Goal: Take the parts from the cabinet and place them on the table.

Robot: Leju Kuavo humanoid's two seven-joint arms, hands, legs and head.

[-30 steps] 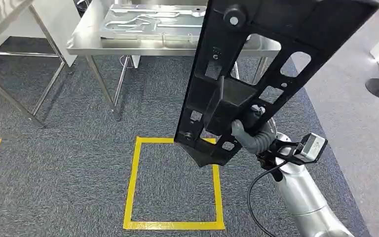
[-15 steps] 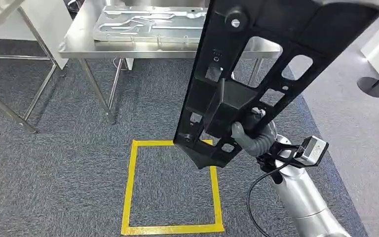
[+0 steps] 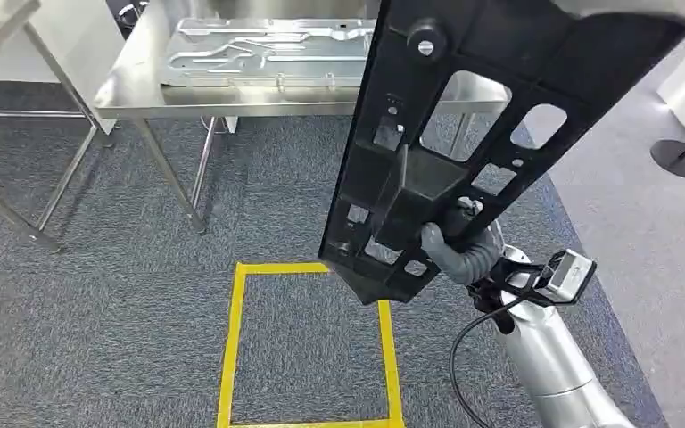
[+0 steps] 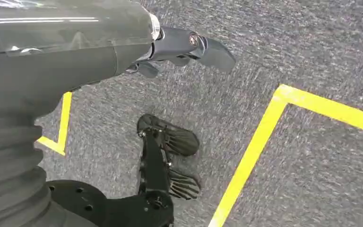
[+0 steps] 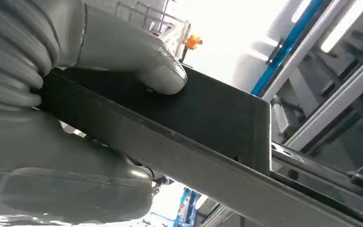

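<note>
The right hand (image 3: 450,239) grips the black part (image 3: 464,134) near its lower end, so most of it rises above the hand toward the table (image 3: 143,85) ahead, and that top-heavy length could twist loose or strike the table's edge.

black part (image 3: 464,134) runs off the head view's top edge | right hand (image 3: 450,242) mostly tucked behind it, fingers partly hidden | part hides the table's (image 3: 134,89) right end | left hand (image 4: 179,47) kinda blurry, grip unclear
</note>
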